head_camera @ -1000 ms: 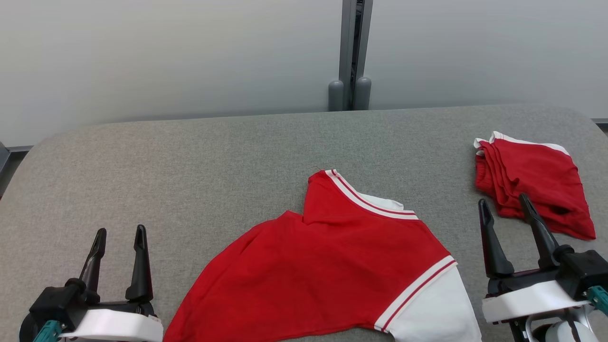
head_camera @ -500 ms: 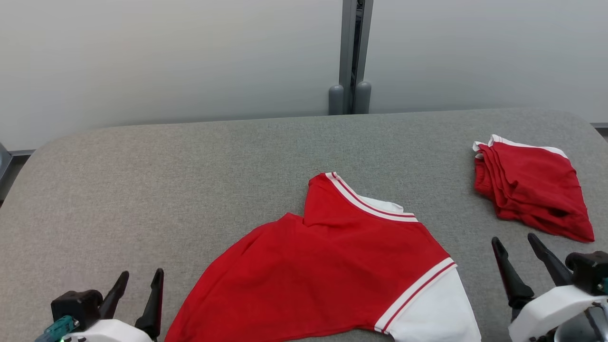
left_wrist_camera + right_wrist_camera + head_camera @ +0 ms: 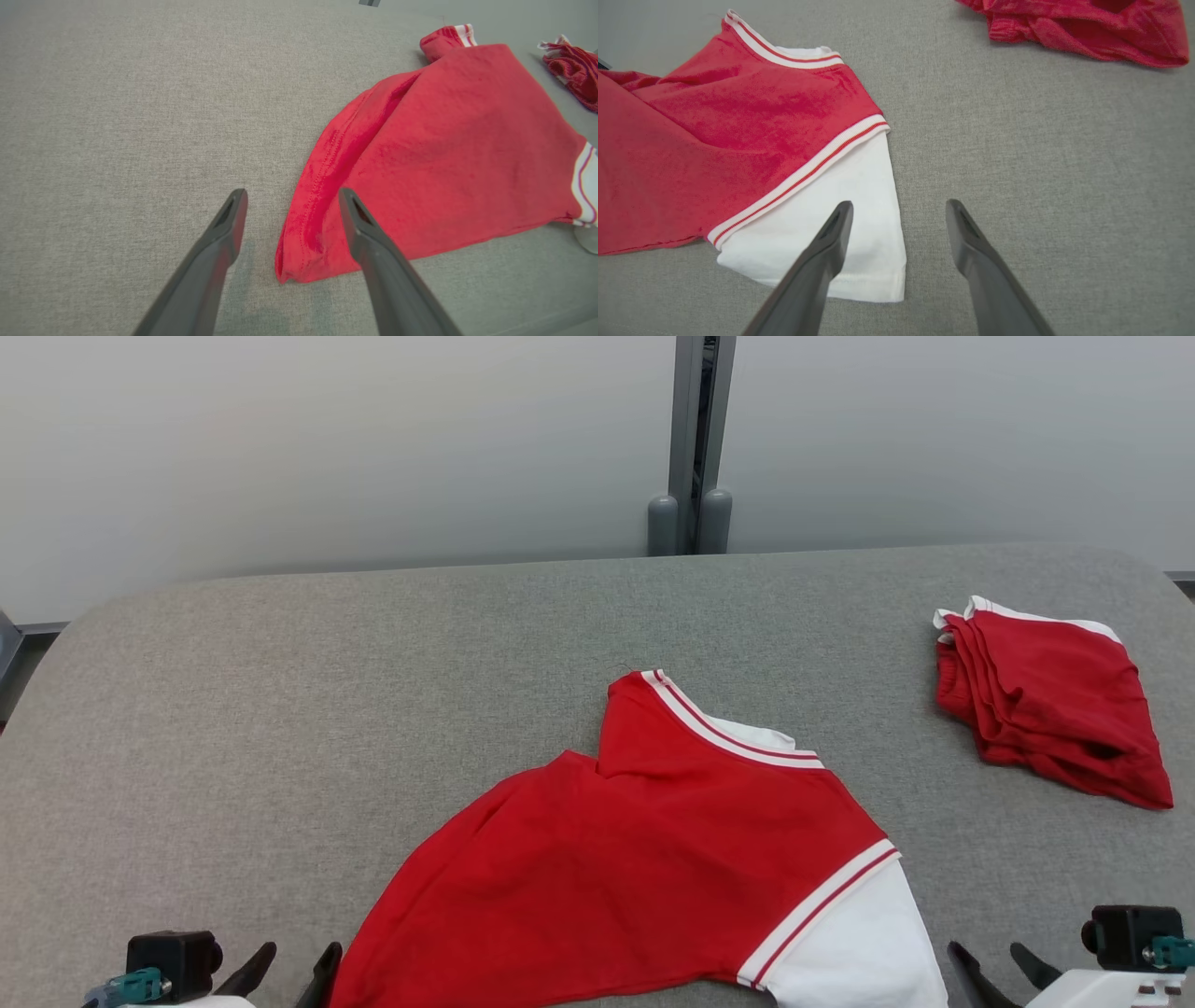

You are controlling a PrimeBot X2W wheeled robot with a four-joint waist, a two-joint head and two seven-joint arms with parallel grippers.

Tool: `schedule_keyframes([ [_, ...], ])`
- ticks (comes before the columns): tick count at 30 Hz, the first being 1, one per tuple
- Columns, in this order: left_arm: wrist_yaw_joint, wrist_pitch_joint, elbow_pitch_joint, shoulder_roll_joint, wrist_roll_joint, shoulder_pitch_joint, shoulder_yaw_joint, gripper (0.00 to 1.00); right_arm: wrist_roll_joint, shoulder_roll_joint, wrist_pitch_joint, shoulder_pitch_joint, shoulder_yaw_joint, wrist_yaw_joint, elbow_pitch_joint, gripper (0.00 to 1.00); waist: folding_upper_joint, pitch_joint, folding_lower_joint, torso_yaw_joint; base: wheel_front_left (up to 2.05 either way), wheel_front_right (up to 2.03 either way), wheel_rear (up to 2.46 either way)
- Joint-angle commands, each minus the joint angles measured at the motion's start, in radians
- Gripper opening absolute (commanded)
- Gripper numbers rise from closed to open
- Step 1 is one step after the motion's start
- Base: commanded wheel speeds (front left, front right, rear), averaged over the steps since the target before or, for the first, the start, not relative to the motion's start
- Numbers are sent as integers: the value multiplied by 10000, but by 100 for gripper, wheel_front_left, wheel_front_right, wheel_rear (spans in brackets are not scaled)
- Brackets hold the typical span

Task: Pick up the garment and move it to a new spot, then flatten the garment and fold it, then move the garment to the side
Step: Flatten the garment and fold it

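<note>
Head view: shirt (image 3: 653,859) lies crumpled on the worktop (image 3: 373,663), left jaws and right jaws gaping empty; pickup looks next, each pinching a near corner.

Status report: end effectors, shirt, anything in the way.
Left end effector open, empty. Right end effector open, empty, by white sleeve. Shirt rumpled, unfolded on table. Folded red clothes far right, not blocking.

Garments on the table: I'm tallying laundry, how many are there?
2. A red-and-white shirt lies spread at the near middle; a folded red garment sits far right. Its folds could hide another.
</note>
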State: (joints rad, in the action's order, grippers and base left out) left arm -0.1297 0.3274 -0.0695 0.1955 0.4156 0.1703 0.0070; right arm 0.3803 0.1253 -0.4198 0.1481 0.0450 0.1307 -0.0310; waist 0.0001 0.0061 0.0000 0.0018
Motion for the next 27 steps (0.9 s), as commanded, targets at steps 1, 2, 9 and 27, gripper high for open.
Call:
schedule_keyframes([
  [1, -8, 142, 94, 144, 79, 24, -19, 100, 136, -43, -196, 137, 74, 1, -238, 100, -1, 56, 0, -3, 0, 0, 0],
  [2, -8, 142, 94, 144, 79, 24, -19, 100, 136, -43, -196, 137, 74, 1, -238, 100, -1, 56, 0, -3, 0, 0, 0],
  [9, -13, 765, 133, 408, 421, 81, -369, 100, 600, -262, -483, -131, -107, 1, -1184, 100, -1, 301, 0, -43, 0, 0, 0],
  [27, -18, 990, -1733, 1315, 1350, -1097, -1719, 100, 756, -480, -113, -1103, -951, 1, -2653, 100, -1, 825, 0, -32, 0, 0, 0],
])
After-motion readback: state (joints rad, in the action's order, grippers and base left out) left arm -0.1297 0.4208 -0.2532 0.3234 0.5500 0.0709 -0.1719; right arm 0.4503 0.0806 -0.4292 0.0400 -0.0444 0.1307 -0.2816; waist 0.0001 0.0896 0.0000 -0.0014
